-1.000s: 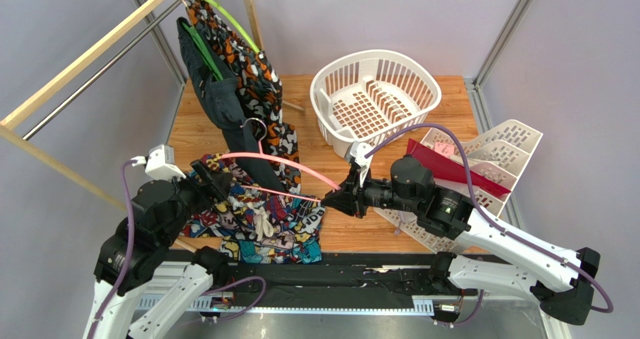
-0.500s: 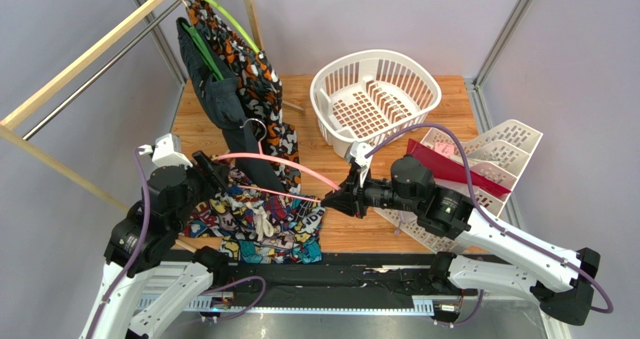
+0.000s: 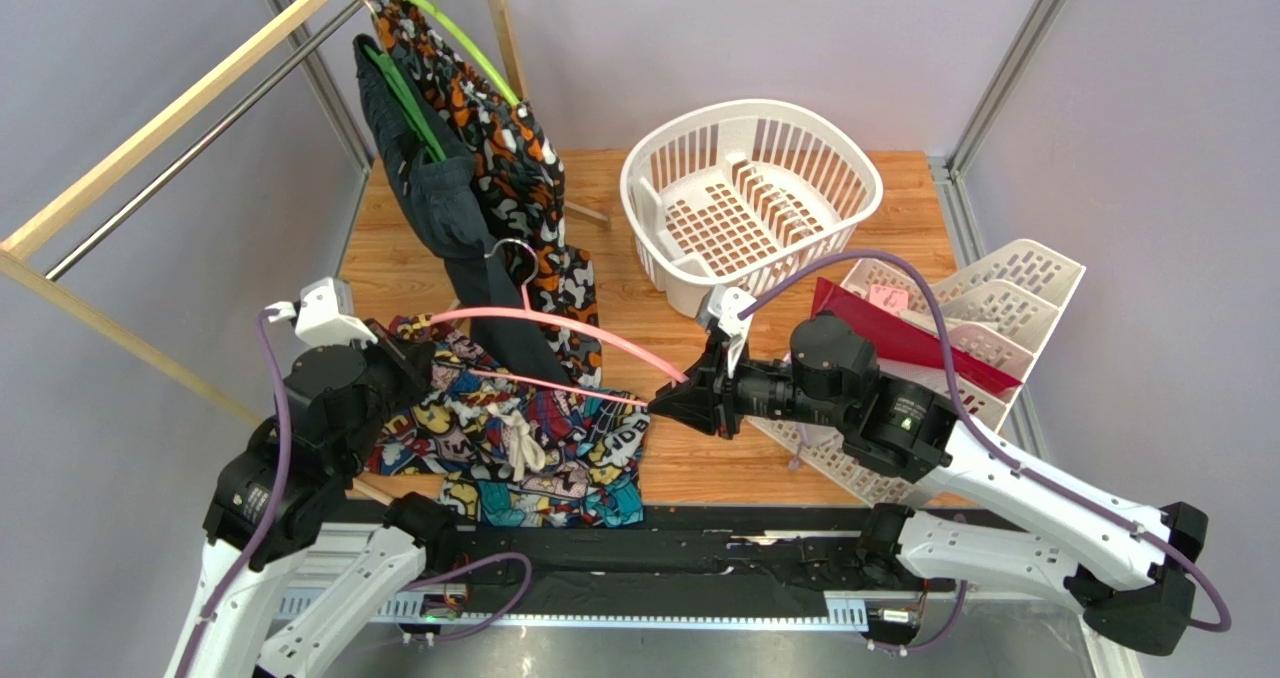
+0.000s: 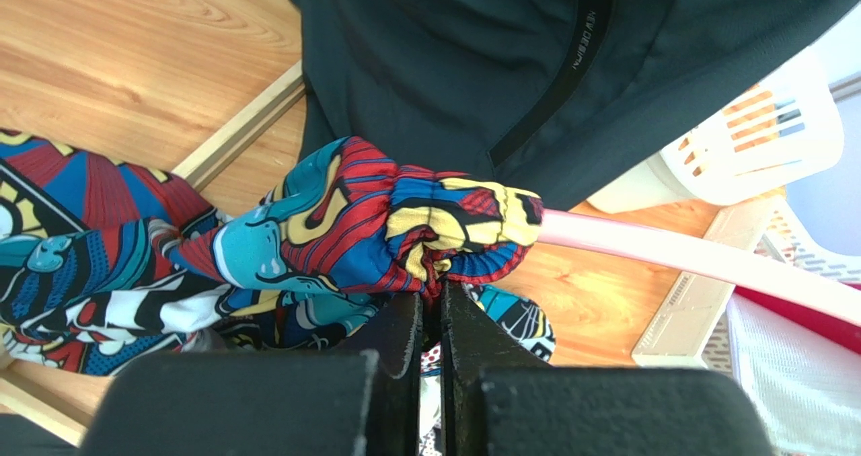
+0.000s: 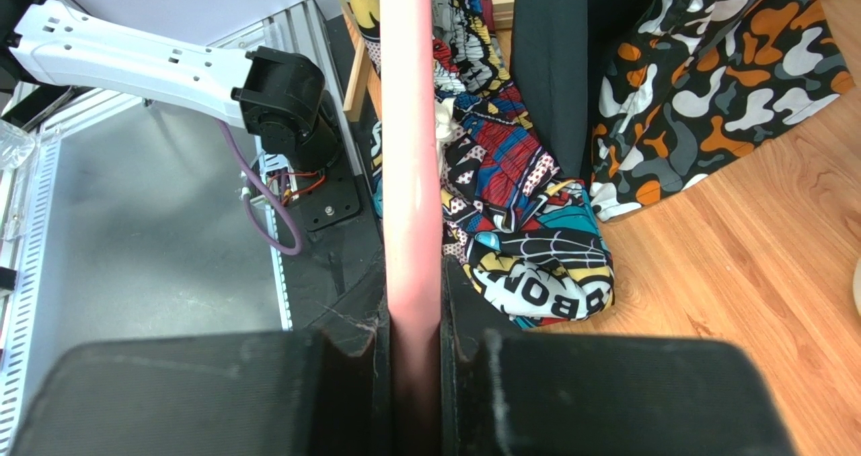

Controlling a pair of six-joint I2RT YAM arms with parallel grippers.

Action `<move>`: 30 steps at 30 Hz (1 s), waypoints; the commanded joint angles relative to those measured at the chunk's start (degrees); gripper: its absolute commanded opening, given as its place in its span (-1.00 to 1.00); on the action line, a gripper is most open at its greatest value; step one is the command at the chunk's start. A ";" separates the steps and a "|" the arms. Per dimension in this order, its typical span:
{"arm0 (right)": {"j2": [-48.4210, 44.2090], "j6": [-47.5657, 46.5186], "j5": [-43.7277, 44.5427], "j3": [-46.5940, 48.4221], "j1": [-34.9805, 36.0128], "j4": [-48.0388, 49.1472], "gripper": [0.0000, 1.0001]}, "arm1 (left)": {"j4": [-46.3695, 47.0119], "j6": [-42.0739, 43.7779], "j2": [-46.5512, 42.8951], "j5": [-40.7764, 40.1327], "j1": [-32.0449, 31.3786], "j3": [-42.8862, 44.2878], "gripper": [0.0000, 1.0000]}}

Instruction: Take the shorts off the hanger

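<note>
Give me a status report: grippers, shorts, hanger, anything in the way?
Left gripper shut on shorts, bunched over one end of hanger. Right gripper shut on hanger's other end. Shorts not yet off. Dark charcoal garment hangs close behind.

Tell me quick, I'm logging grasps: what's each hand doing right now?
Left hand: closed on the shorts.
Right hand: closed on the hanger.

The left arm bends up from its base and leans in toward the middle; the left pincer is squeezed tight on a fold of the shorts; the right arm stretches out to the left; the right pincer is clamped on the hanger.
</note>
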 commanded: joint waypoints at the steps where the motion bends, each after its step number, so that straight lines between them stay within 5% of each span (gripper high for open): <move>1: -3.75 -1.37 -0.10 2.14 0.02 3.79 -1.00 | -0.64 -0.92 -0.47 -3.14 -0.04 0.02 -1.00; 19: -4.82 -4.09 4.21 8.46 0.02 0.09 -1.00 | -6.62 -1.98 -5.13 -15.97 -0.04 -1.21 -1.00; 30: 8.79 -3.22 8.25 21.89 0.02 4.13 -1.00 | -6.63 -8.39 -9.17 -5.79 -0.04 -2.79 -1.00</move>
